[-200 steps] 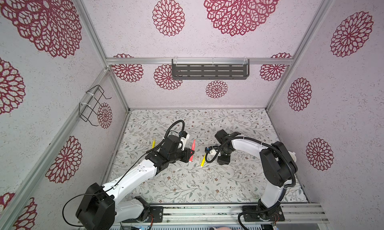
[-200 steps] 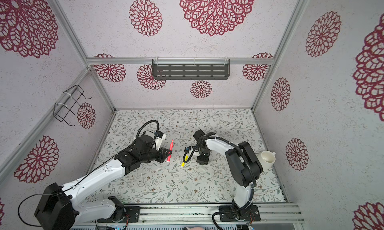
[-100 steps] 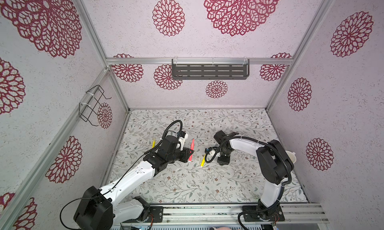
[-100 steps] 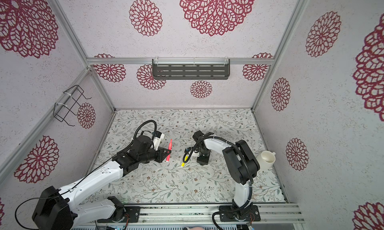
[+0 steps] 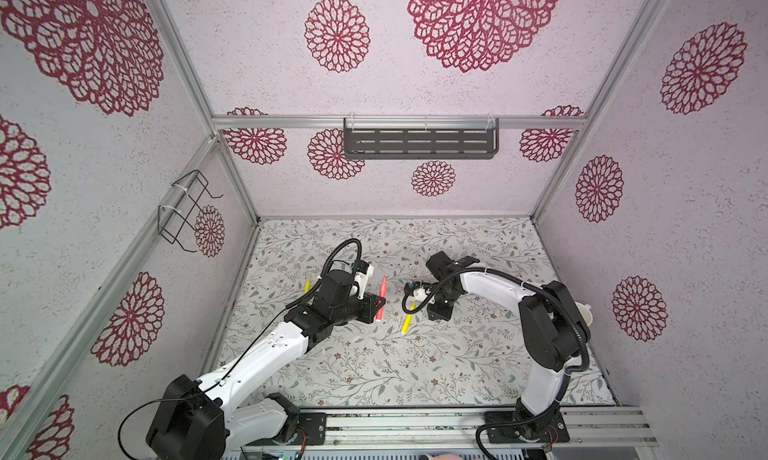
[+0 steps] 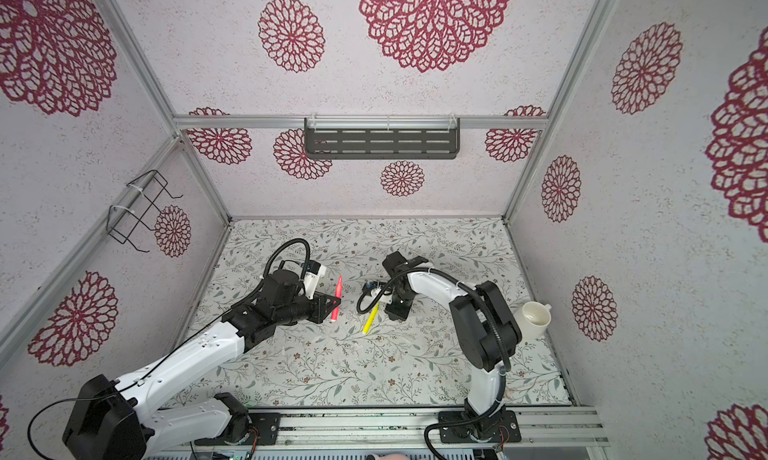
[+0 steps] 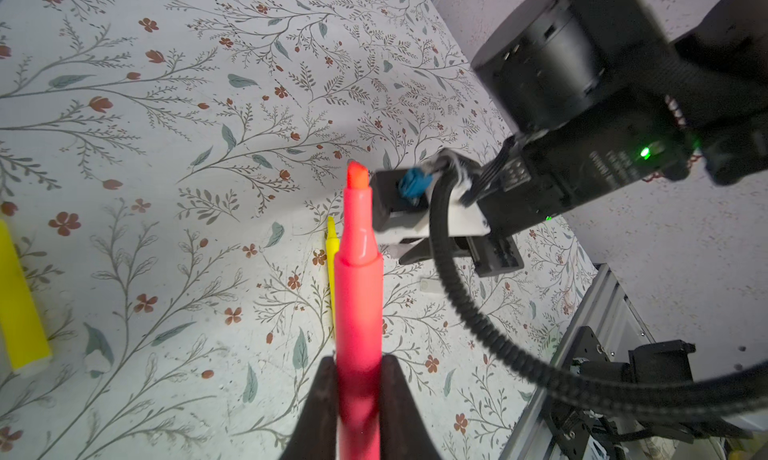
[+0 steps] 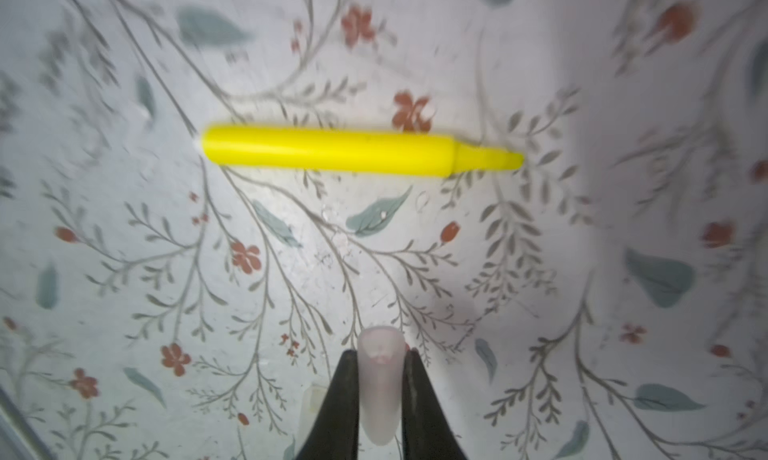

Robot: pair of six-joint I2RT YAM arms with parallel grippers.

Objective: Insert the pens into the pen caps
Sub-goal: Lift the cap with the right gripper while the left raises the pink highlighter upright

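My left gripper (image 7: 359,370) is shut on the red-pink pen (image 7: 359,271), which is held above the table with its tip pointing away; both top views show that pen (image 5: 381,298) (image 6: 336,300). The right gripper (image 8: 381,354) is low over the table, shut on a clear pen cap (image 8: 379,387). A yellow pen (image 8: 332,150) lies flat just beyond the right gripper and shows in both top views (image 5: 408,320) (image 6: 370,319). Another yellow pen (image 5: 307,285) lies behind the left arm. A second clear cap (image 8: 311,400) lies beside the right fingers.
A white cup (image 6: 534,314) stands by the right wall behind the right arm's elbow. A dark shelf (image 5: 419,140) hangs on the back wall and a wire rack (image 5: 187,208) on the left wall. The aluminium rail (image 5: 415,424) runs along the front edge.
The right gripper's jaws have closed onto the clear cap. The left gripper, still holding the red-pink pen, has shifted slightly to the left.
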